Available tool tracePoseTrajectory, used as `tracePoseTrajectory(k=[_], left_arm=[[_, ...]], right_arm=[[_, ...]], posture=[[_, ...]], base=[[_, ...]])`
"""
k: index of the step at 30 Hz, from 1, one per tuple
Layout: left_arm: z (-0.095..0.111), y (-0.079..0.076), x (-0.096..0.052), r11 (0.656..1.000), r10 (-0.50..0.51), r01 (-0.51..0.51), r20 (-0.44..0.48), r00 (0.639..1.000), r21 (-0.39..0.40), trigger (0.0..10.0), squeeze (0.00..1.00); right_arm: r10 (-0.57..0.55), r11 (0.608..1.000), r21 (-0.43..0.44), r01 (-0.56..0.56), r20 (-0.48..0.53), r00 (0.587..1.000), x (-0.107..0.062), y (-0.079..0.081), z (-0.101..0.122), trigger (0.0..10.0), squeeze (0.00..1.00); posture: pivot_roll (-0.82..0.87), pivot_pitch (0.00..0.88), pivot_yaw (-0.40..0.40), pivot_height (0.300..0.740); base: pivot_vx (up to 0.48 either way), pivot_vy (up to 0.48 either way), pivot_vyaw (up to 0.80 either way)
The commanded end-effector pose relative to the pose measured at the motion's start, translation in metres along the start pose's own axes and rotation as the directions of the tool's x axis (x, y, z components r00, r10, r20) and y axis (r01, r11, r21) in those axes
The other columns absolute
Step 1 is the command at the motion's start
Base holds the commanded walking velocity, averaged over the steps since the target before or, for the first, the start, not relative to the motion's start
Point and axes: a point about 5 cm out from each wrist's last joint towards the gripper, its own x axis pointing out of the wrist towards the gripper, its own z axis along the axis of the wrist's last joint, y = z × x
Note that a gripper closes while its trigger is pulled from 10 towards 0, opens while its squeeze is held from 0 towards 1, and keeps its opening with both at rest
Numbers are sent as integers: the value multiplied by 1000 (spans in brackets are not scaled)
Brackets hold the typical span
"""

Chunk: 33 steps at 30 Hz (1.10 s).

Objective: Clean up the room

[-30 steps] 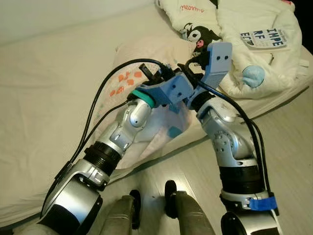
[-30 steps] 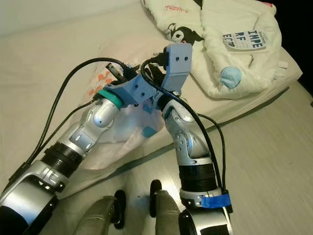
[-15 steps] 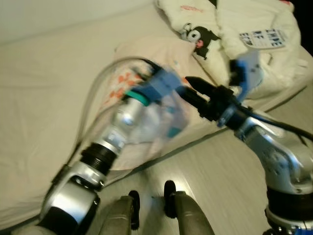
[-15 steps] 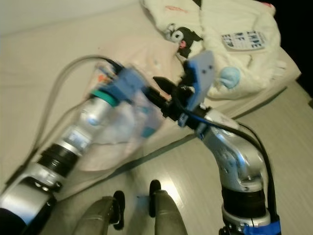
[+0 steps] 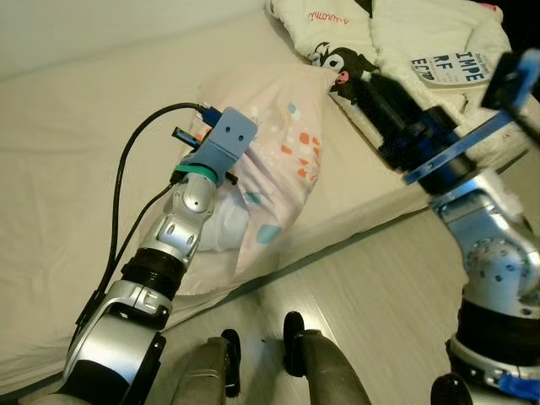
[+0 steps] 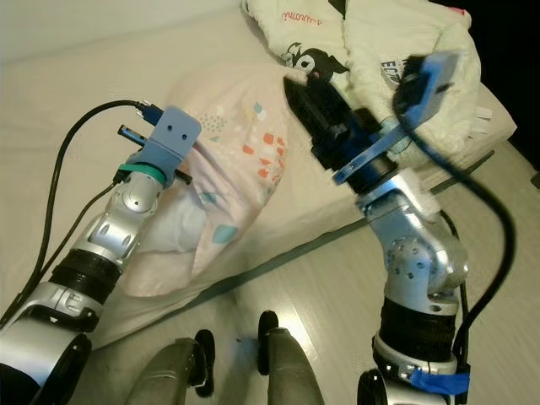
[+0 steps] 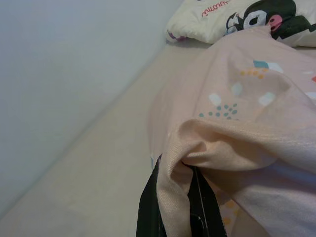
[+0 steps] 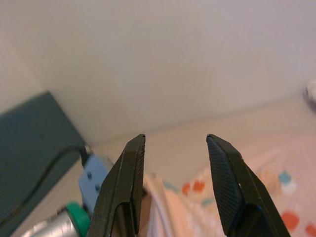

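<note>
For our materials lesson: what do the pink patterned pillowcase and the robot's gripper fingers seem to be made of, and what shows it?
Pink pillowcase: likely woven cotton, matte; it folds softly where the left gripper pinches it. Right gripper fingers: apparently hard black plastic or rubber, with finely ribbed inner faces.

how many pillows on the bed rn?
2. A pink patterned pillow lies mid-bed, its cloth pinched in the left pincer. A white cartoon-print pillow lies at the bed's far end, beside a white printed quilt. More may be hidden.
</note>
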Motion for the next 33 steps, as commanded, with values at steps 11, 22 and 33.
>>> tracePoseTrajectory(k=[11,22,33], left_arm=[[0,31,25,990,113,-122,-112,987,-74,0,0],[15,144,42,869,457,-482,-193,868,-109,0,0],[1,242,14,630,707,-764,-304,639,-141,0,0]], right_arm=[[-314,942,-154,298,-100,944,-17,-32,-42,10000,0],[-346,934,-128,333,-92,934,-17,-28,-56,10000,0],[-355,929,-140,344,-66,933,-15,-29,-57,10000,0]], posture=[[-56,222,67,740],[-60,226,78,740],[-58,230,77,740]], base=[[0,0,0],[0,0,0],[0,0,0]])
